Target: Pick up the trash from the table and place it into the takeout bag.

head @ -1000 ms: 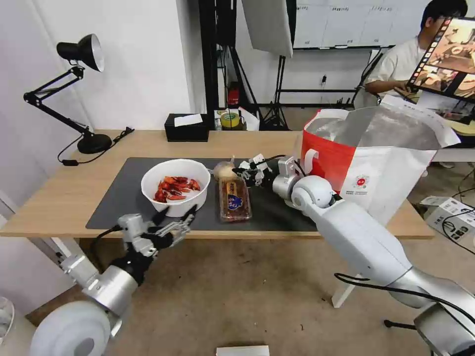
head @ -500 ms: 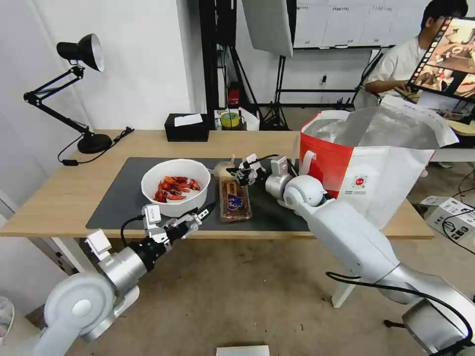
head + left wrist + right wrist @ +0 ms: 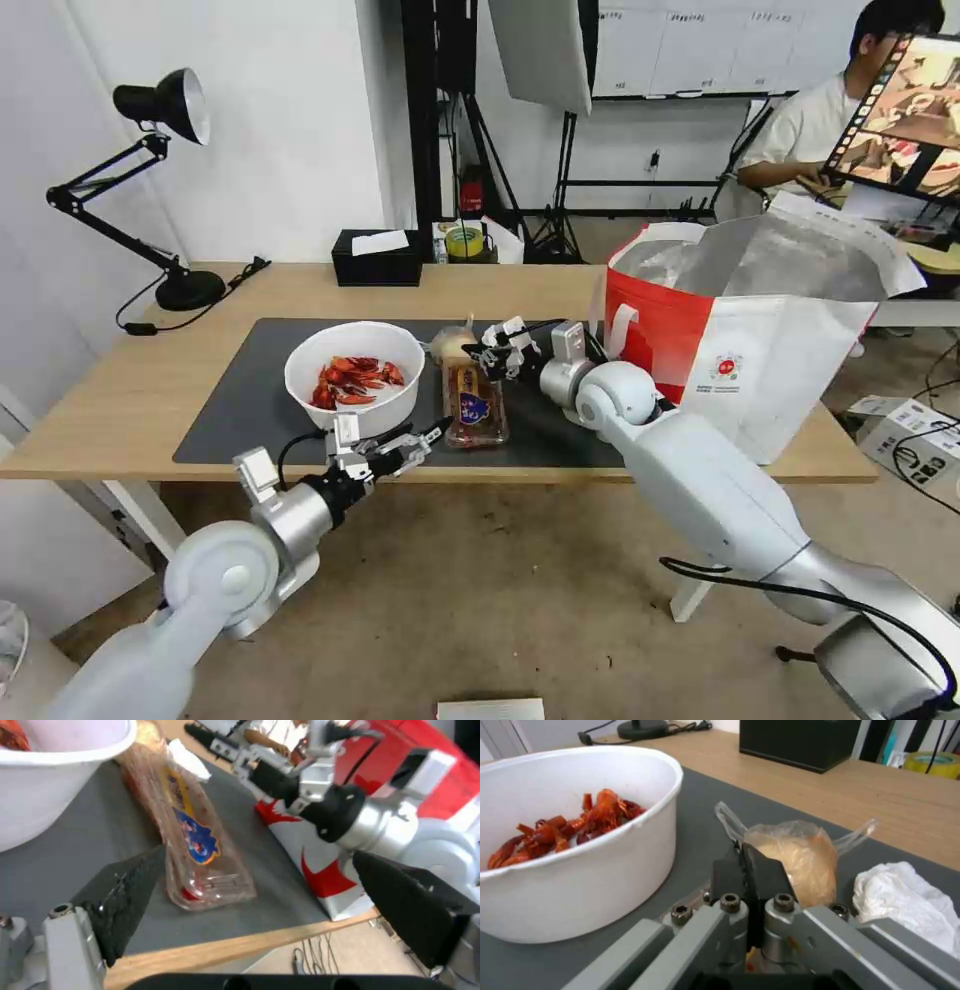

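bowl (image 3: 354, 377) left of tray (image 3: 473, 402), bag (image 3: 760, 320) right

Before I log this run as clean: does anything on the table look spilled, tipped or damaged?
Nothing stands out. The white round bowl of red crayfish shells sits upright on the dark grey mat, shells inside. The clear plastic tray lies flat and closed; the red-and-white takeout bag stands open.

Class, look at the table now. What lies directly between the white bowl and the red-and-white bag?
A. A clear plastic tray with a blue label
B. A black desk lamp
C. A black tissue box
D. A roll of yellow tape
A. The clear plastic tray lies on the dark mat, right of the white bowl and left of the bag.
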`<state>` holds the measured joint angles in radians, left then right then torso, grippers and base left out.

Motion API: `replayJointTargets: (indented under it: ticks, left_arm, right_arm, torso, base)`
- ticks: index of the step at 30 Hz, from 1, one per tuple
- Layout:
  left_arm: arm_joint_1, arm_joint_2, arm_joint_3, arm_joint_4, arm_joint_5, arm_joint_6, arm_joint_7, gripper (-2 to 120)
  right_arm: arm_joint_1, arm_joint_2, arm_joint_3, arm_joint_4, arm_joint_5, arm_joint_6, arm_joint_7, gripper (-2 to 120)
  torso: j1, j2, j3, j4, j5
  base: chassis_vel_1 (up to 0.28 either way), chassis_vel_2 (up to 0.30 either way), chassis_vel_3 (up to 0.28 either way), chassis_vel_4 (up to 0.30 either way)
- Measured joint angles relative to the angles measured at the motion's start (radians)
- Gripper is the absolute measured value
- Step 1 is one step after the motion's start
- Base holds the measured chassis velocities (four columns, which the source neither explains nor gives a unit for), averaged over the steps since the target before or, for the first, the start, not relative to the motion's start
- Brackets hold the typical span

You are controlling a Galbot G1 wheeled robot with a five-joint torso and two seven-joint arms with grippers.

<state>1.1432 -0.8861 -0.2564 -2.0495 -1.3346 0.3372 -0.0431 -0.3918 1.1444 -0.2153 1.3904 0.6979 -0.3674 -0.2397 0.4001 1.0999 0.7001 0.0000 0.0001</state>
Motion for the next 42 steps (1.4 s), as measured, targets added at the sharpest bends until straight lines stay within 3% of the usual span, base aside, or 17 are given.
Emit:
replayJointTargets:
  ticks: [16, 23, 33, 42]
  left_arm:
    - [-0.16, -0.034, 0.132, 0.136, -0.021, -0.009, -0.085, 100]
    - [-0.197, -0.05, 0.153, 0.157, -0.053, -0.009, -0.12, 100]
    - [-0.252, -0.1, 0.172, 0.199, -0.197, 0.021, -0.207, 100]
    - [-0.288, -0.122, 0.193, 0.226, -0.221, 0.032, -0.254, 100]
  right_arm:
    - [-0.032, -0.021, 0.039, 0.045, 0.001, -0.001, 0.01, 0]
    - [-0.046, -0.023, 0.043, 0.053, 0.001, -0.002, 0.011, 0]
    - [-0.064, -0.023, 0.057, 0.059, 0.0, -0.002, 0.013, 0]
    - [-0.07, -0.022, 0.065, 0.063, 0.001, -0.002, 0.014, 0]
  torso:
    - [0.0, 0.0, 0.0, 0.0, -0.0001]
    - [0.0, 0.0, 0.0, 0.0, 0.0001]
    - [0.0, 0.0, 0.0, 0.0, 0.0]
    - [0.0, 0.0, 0.0, 0.0, 0.0]
  base:
    - [0.0, 0.0, 0.0, 0.0]
    - [0.0, 0.0, 0.0, 0.0]
    - [0.0, 0.0, 0.0, 0.0]
    - [0.0, 0.0, 0.0, 0.0]
